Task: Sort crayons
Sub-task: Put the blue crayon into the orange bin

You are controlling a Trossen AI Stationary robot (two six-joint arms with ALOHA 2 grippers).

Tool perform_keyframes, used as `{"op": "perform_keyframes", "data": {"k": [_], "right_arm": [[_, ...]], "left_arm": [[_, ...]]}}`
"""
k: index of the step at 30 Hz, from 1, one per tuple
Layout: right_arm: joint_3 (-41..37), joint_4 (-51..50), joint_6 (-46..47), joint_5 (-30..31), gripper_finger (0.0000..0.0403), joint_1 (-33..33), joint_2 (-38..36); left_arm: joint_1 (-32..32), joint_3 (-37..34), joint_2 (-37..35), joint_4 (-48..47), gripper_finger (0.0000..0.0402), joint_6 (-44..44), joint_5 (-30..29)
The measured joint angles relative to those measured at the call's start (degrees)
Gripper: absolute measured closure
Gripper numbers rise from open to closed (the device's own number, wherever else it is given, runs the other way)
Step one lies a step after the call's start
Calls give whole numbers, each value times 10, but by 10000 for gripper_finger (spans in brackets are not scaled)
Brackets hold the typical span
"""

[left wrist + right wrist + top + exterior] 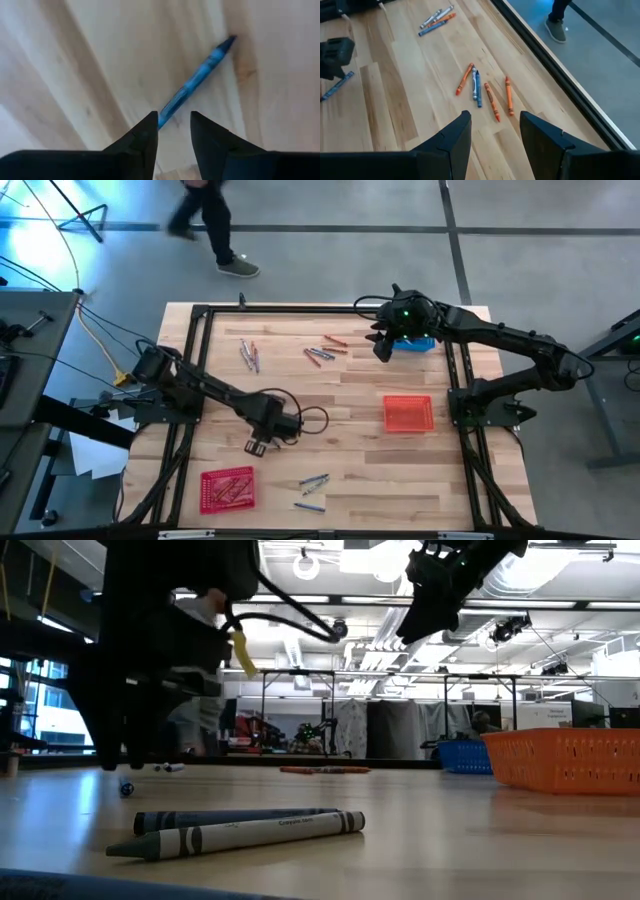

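Left gripper (171,131): low over the table, fingers part-spread, nothing held.
Blue crayon (196,80): flat on the wood, near end at the fingertips' gap, long axis slanting away.
Right gripper (492,131): open, empty, far off.

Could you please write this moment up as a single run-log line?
task: sort crayons | left gripper: low over table, jaws straddling blue crayon, not gripped | right gripper: open, above crayon cluster | red basket: holds crayons
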Motion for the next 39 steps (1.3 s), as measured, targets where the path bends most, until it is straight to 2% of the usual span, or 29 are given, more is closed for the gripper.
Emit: {"op": "perform_keyframes", "data": {"k": [9,17,23,29,34,37,39], "right_arm": [[0,-6,22,0,242,0,0],[0,-10,32,-1,242,0,0],[0,-11,32,-1,242,0,0],[0,-13,33,-1,242,0,0],[0,-14,33,-1,242,0,0],[0,-15,39,-1,242,0,0],[0,-21,43,-1,242,0,0]], "left_arm": [[-23,0,6,40,311,82,-7],[-26,4,49,46,312,95,-22],[-26,4,61,44,332,50,-19],[-20,10,61,39,392,-35,-12],[-9,25,62,34,398,-127,-4],[-3,42,65,19,399,-140,-4],[-3,56,68,15,400,-140,-30]]}}
